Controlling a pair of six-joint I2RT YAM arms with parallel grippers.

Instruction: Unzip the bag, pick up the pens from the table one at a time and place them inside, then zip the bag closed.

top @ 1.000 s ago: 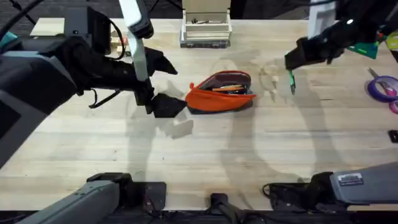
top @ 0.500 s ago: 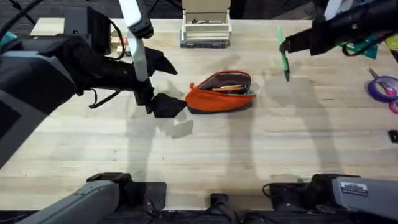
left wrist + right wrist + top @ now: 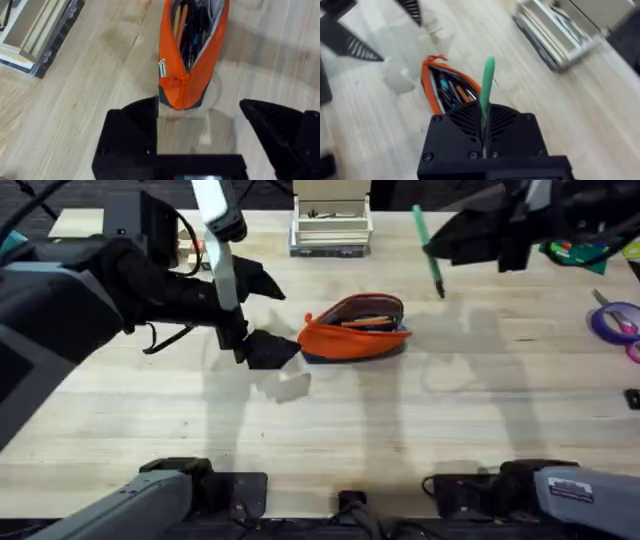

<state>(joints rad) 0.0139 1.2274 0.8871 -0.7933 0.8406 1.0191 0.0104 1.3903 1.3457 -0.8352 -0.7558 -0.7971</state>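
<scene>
My right fingers (image 3: pixel 432 252) pinch the green pen (image 3: pixel 428 250) near its middle and hold it in the air above the far right part of the counter (image 3: pixel 330 430), beyond and to the right of the bag (image 3: pixel 354 328). In the overhead view the pen's long axis runs steeply, its upper end toward the far edge and its lower tip angled down and slightly right — clear of the wood. From my right wrist, the green pen (image 3: pixel 485 90) sticks straight out from between my closed black fingers (image 3: pixel 484 131), pointing up the picture past the open bag (image 3: pixel 447 89).

The bag lies on its side at the middle of the counter, long axis left to right, zipper parted along the top with an orange pen and dark ones inside.

My left fingers (image 3: pixel 197 120) are spread wide and hold nothing — they hang well above the table off the bag's left end (image 3: pixel 192 55), one finger (image 3: pixel 135 117) just beside the orange fabric. A grey tray (image 3: pixel 331 225) stands at the far edge, and purple scissors (image 3: pixel 615 318) lie far right.
</scene>
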